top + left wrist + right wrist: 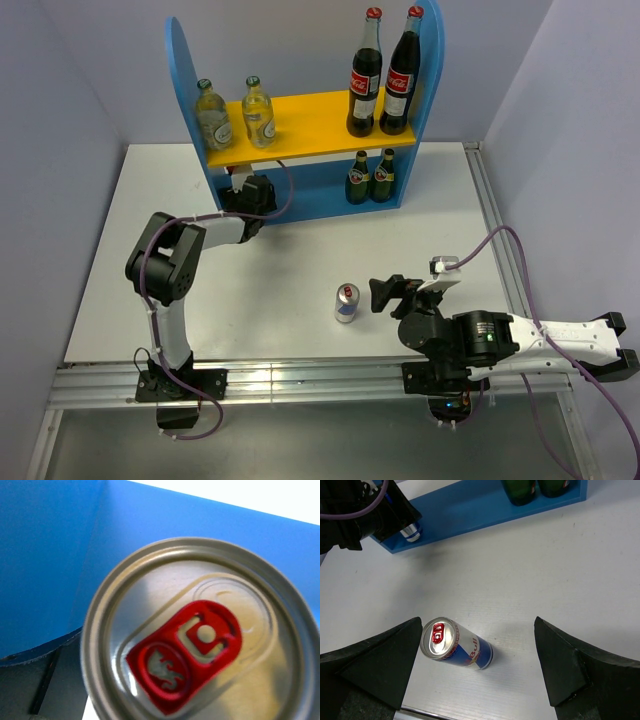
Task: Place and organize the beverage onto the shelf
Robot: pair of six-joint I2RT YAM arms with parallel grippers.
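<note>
Most of the task looks done. On the shelf (190, 90) at the far edge of the bench (280, 270), the cola bottles (365, 75) and the clear bottles (212, 115) stand on the yellow board (310, 105). The first can (200, 640) seems to rest at the lower level's left end, under the left pincer (240, 185). I cannot tell that pincer's grip. The second can (346, 302) is not yet shelved. It stands toward the near edge, untouched, in front of the spread fingers of the right pincer (479, 625).
</note>
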